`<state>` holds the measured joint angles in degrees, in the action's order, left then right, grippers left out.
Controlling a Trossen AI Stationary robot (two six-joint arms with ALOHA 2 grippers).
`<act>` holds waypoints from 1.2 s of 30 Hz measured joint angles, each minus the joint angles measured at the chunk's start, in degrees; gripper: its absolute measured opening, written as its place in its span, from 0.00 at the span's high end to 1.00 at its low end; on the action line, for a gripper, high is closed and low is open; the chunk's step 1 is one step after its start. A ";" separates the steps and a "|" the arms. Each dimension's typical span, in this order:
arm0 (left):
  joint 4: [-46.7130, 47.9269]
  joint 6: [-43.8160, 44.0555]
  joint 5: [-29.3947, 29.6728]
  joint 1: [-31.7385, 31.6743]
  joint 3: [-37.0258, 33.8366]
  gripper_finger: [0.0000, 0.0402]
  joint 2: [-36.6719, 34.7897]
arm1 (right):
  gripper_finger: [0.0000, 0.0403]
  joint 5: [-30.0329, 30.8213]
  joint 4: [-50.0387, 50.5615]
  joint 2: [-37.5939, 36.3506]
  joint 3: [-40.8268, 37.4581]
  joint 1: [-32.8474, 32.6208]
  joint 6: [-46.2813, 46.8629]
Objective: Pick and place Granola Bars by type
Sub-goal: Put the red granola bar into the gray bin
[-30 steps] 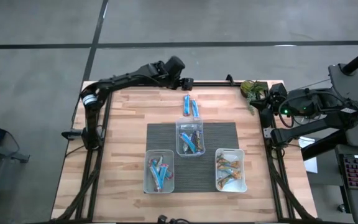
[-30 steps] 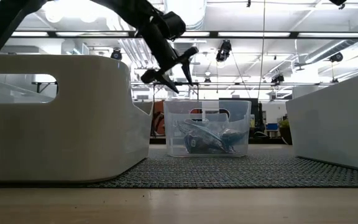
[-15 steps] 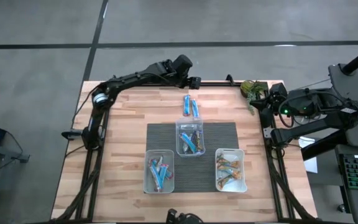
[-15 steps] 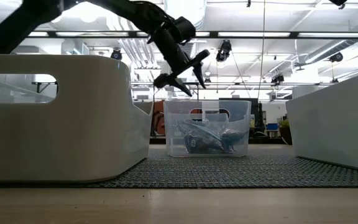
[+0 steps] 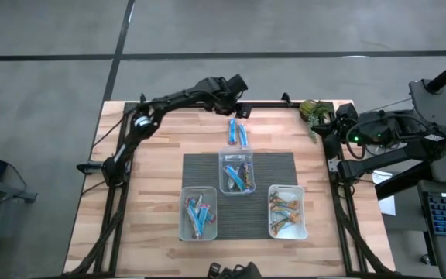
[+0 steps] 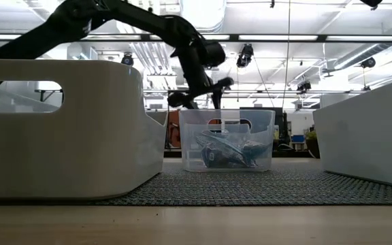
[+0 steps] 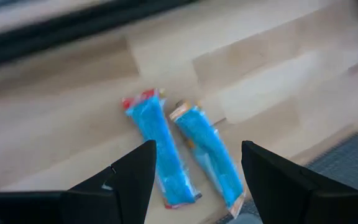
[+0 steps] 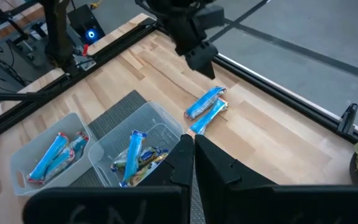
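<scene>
With two bright blue foil-wrapped granola bars (image 5: pixel 237 133) lying side by side on the bare wooden table (image 5: pixel 161 155), just past the far edge of the dark woven mat (image 5: pixel 277 167), I have the left gripper (image 5: pixel 241 111) hovering near them with fingers spread and nothing between them; through the left wrist camera the pair (image 7: pixel 185 149) sits between my fingertips. I judge these bars light and thin, with slick crinkly wrappers that could slide on the wood, and contents that may crumble if squeezed hard. Best hold looks to be across the narrow width at mid-length, taking one bar only; they lie almost touching, so a finger must slip between them or come from the outer side. Right gripper (image 8: pixel 193 149) waits at the table's right edge beside the small green plant clump (image 5: pixel 313 111), fingers pressed shut on nothing. Three rectangular plastic tubs stand on the mat, only the middle one clear: the middle tub (image 5: pixel 237 172) holds a mixed jumble, blue and darker wrappers; the left-hand tub (image 5: pixel 197 214) holds mostly blue bars; the right-hand tub (image 5: pixel 287 211) holds orange-tan ones.
</scene>
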<state>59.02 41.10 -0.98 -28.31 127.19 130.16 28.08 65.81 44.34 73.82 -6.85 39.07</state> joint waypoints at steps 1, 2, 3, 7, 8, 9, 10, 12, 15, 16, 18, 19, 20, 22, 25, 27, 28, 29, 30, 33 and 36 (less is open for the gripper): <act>0.01 0.94 0.11 0.12 -0.63 0.46 0.17 | 0.98 0.02 0.01 0.00 0.00 0.00 0.00; -0.28 2.10 0.49 0.28 -1.01 0.46 0.31 | 0.98 0.02 0.01 0.00 0.00 0.00 0.00; -0.56 3.11 1.00 0.40 -1.33 0.46 0.40 | 0.98 0.02 0.01 0.00 0.00 0.00 0.00; -0.73 4.91 3.47 0.88 -3.35 0.46 0.42 | 0.98 0.04 0.16 0.00 -0.07 0.00 0.00; -0.61 4.96 3.76 0.97 -4.01 0.46 0.42 | 0.98 0.02 0.30 0.00 -0.07 0.00 -0.01; -0.61 4.97 3.97 1.03 -4.68 0.46 0.42 | 0.98 0.02 0.45 0.00 -0.07 0.00 0.00; -0.63 5.11 4.07 1.09 -5.33 0.46 0.42 | 0.98 0.04 0.49 0.00 -0.09 0.00 0.00; -0.78 5.82 3.94 1.20 -6.58 0.46 0.42 | 0.98 0.04 0.56 -0.02 -0.09 0.00 0.00; -3.06 6.59 3.46 1.58 -8.97 0.46 0.42 | 0.98 0.03 1.41 0.00 -0.09 0.00 -0.02; -3.63 6.91 3.43 1.77 -9.69 0.46 0.42 | 0.98 0.04 1.52 0.00 -0.09 0.00 -0.02; -4.69 7.61 3.36 2.25 -10.83 0.46 0.42 | 0.98 0.04 1.52 -0.02 -0.11 0.00 -0.02; -5.67 8.05 3.35 2.42 -11.51 0.46 0.42 | 0.98 0.04 1.52 0.00 -0.11 0.00 -0.04; -6.82 8.45 3.34 2.60 -12.29 0.46 0.42 | 0.98 0.04 1.52 -0.02 -0.11 0.00 -0.07; -9.39 8.79 3.33 2.99 -13.92 0.46 0.42 | 0.98 0.04 1.51 0.00 -0.11 0.00 -0.17; -12.76 9.70 3.34 3.45 -15.65 0.46 0.44 | 0.98 0.04 1.52 -0.01 -0.11 0.00 -0.15; -13.43 11.49 3.44 3.52 -16.70 0.46 0.42 | 0.98 0.04 1.52 -0.02 -0.11 0.00 -0.17; -12.90 11.82 3.93 3.58 -16.95 0.46 0.42 | 0.98 0.03 1.52 -0.02 -0.11 0.00 -0.13; -12.54 11.71 4.59 3.65 -17.08 0.46 0.44 | 0.98 0.04 1.54 -0.02 -0.11 0.00 -0.13; -12.69 11.46 4.81 3.69 -17.08 0.46 0.51 | 0.98 0.02 1.59 0.00 -0.11 0.00 -0.13; -13.17 11.38 5.91 3.69 -16.95 0.46 0.42 | 0.98 0.04 1.72 0.00 -0.11 0.00 -0.18; -13.04 11.39 6.32 3.72 -16.97 0.46 0.42 | 0.98 0.02 1.72 0.00 -0.11 0.00 -0.10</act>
<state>45.98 52.49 5.34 -24.60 110.21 130.58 28.10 67.53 44.34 73.71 -6.85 38.97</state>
